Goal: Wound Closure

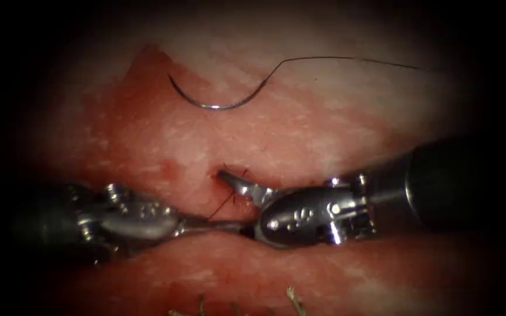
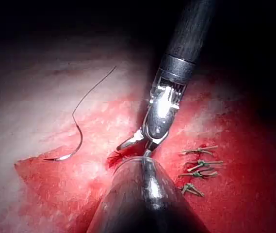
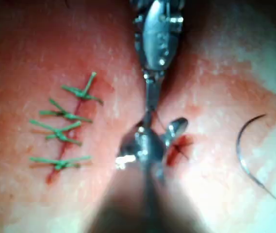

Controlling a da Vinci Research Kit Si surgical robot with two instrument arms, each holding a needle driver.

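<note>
Needle (image 1: 218, 105) lay free on the tissue (image 1: 300, 129), at twelve o'clock from both tools.
Left tool (image 1: 206, 223) gripped thread (image 1: 221, 206); right tool (image 1: 232, 180) gaped, holding nothing; wrist views added green stitches (image 3: 62, 128).

- Needle (image 1: 218, 104) lies free on the tissue (image 1: 300, 134), behind the cut (image 1: 221, 175); thread (image 1: 346, 59) trails off to its right.
- Left tool (image 1: 206, 225) and right tool (image 1: 232, 182) meet tip to tip at the cut.
- Finished stitches (image 3: 62, 128) sit in a row beside the tools.
</note>
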